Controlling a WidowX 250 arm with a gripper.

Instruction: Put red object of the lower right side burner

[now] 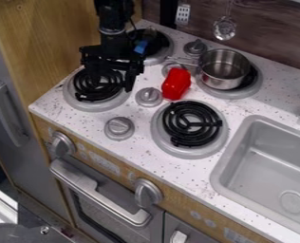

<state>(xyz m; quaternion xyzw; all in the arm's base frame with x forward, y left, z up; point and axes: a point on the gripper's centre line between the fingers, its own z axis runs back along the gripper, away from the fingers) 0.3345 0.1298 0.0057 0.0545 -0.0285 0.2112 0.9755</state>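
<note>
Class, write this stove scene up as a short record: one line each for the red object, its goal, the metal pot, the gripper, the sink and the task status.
red object: red block-like piece, on the white counter, left of the pot
goal: lower right burner, black coil bare
metal pot: upright on the upper right burner, pot handle pointing left
gripper: black gripper, above the lower left burner
sink: grey basin, right of the goal
status: not done; red object off the coil

Red object (176, 83), speckled white counter (178, 175), black coils (192, 124)
</note>
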